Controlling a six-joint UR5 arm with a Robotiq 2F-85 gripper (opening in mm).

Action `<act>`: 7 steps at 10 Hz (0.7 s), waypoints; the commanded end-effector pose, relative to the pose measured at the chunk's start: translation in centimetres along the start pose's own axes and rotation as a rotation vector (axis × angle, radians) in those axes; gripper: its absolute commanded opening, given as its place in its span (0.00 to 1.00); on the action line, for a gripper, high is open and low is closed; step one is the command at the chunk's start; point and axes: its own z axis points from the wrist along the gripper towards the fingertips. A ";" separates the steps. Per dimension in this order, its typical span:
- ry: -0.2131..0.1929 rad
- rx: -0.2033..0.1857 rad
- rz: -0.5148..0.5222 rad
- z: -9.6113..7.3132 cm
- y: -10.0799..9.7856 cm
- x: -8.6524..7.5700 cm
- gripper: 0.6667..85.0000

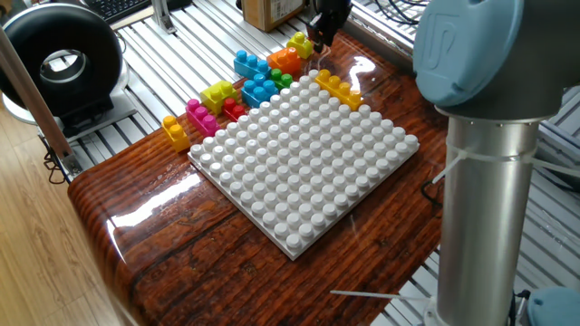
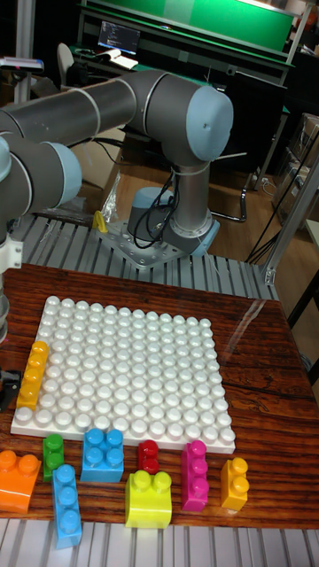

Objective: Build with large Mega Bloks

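Only one long yellow brick (image 2: pixel 33 374) sits pressed onto the white baseplate (image 2: pixel 133 372) along its edge, while the remaining Mega Bloks (image 2: pixel 124 483) wait loose on the desk (image 1: pixel 190 244) beside it, and the gripper (image 1: pixel 322 36), jaw state indiscernible, hovers over that pile.
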 end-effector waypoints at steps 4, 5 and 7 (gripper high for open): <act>-0.018 -0.031 -0.047 0.5 0.9 -4.2 0.49; -0.019 -0.030 -0.052 0.6 1.0 -4.6 0.49; -0.008 -0.024 -0.041 0.6 0.7 -4.2 0.48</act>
